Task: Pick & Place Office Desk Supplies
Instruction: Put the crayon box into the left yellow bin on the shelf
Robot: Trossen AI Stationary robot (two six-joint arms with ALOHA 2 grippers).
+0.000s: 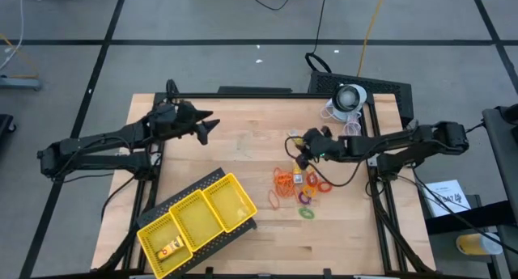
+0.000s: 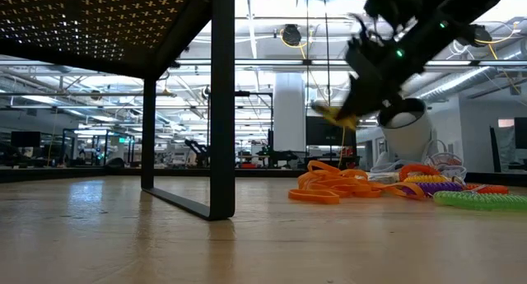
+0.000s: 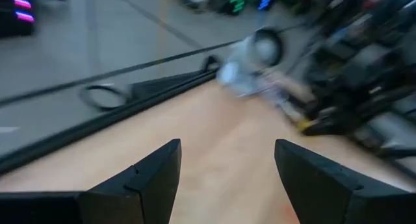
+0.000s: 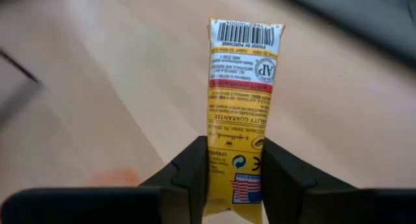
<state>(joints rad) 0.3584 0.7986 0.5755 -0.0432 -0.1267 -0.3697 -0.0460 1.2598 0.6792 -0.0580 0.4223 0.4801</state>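
The right tool (image 4: 234,169) is clamped on a small yellow packet (image 4: 242,100), its 2 dark fingers (image 4: 192,175) pressing the packet's lower part from either side, while the barcode end sticks out past the fingertips. In the high view this right tool (image 1: 301,147) sits above the table (image 1: 243,150), just beside the far edge of the scattered supplies, and in the low view the yellow packet (image 2: 333,115) hangs well clear of the wood, off the table surface. Below and beside it lies the heap of orange rubber-band loops (image 1: 285,181), with a red ring (image 1: 312,180), a purple ring (image 1: 305,197) and a green ring (image 1: 307,213) spread close around them; in the low view the orange loops (image 2: 333,185) lie flat on the wood, with the green ring (image 2: 478,200) nearer the camera. Farther off, the yellow three-compartment tray (image 1: 198,218) rests tilted on a dark perforated stand near the table's front edge, and 1 small yellow item (image 1: 169,248) lies in its end compartment. A white dome-shaped device (image 1: 350,97) stands at the far side of the table. The left tool (image 1: 206,127) hangs over the table's left part, well apart from the supplies, its fingers (image 3: 140,178) spread wide and holding nothing.
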